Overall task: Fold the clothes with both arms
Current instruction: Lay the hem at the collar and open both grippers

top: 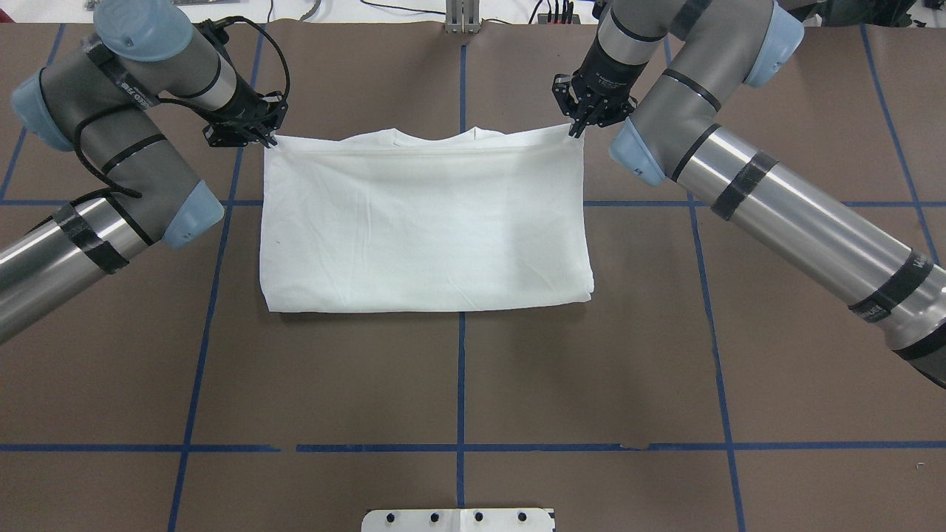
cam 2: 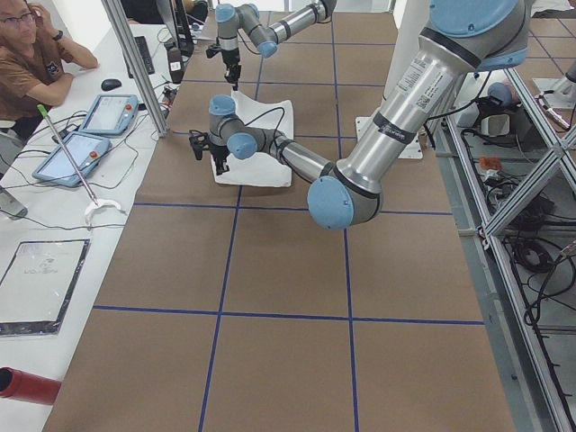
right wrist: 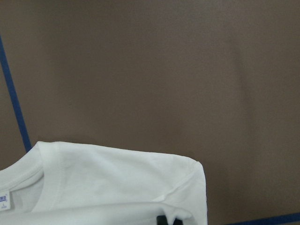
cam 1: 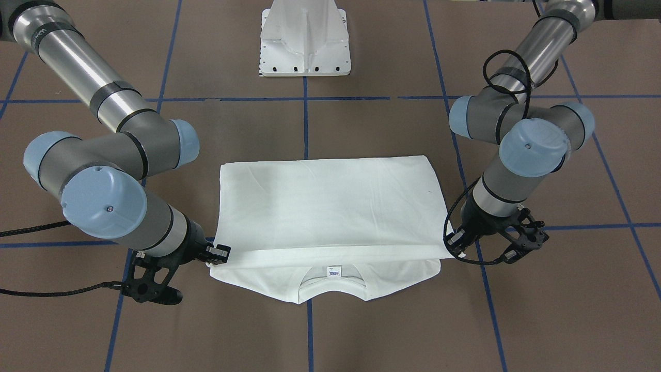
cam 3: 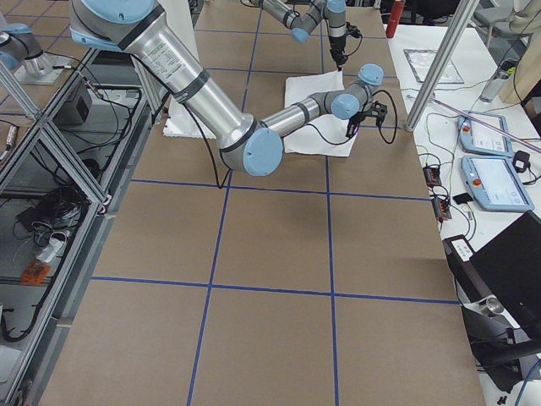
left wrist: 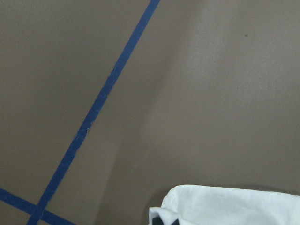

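Shirt (cam 1: 330, 206) is being folded at mid-counter (cam 1: 361, 330), with the collar (cam 1: 333, 283) showing beyond the folded edge, far from the robot. Left hand (cam 1: 454, 243) and right hand (cam 1: 219, 253) are each pinching one corner of that edge.

White shirt (cam 1: 330, 206) is being folded, corners pinched by left hand (cam 1: 454, 243), right hand (cam 1: 219, 253).

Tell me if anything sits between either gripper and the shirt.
Nothing visible does. The left gripper and the right gripper each pinch a corner of the shirt along its folded-over edge, so no gap is left for anything to block.
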`<state>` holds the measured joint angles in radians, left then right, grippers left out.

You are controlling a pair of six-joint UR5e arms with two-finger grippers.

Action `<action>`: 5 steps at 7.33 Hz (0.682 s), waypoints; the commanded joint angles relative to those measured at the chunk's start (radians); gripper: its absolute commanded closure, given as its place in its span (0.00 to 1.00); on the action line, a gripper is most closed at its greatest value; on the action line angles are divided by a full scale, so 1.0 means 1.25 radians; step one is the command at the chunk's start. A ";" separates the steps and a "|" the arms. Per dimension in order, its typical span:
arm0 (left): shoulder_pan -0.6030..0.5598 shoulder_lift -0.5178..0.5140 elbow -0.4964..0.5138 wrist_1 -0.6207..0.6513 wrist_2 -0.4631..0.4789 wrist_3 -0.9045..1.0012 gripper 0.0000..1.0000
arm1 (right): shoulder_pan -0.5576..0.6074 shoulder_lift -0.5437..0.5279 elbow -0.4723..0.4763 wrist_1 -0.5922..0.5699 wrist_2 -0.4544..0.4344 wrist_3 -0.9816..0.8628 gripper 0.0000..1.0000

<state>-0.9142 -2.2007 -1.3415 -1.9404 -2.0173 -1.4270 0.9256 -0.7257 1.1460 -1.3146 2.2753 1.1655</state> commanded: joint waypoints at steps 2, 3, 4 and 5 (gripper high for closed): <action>0.002 -0.020 0.034 -0.018 0.000 0.000 1.00 | -0.003 0.000 0.007 0.000 0.000 0.000 1.00; 0.005 -0.020 0.034 -0.018 0.000 0.005 1.00 | -0.008 -0.002 0.008 0.000 0.001 -0.001 1.00; 0.006 -0.020 0.035 -0.028 0.001 0.011 0.29 | -0.009 -0.006 0.007 0.000 0.001 -0.020 1.00; 0.009 -0.023 0.035 -0.031 0.004 0.010 0.01 | -0.016 -0.006 0.007 0.001 -0.002 -0.023 0.52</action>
<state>-0.9068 -2.2265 -1.2988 -1.9721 -2.0154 -1.4164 0.9134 -0.7315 1.1547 -1.3143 2.2756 1.1471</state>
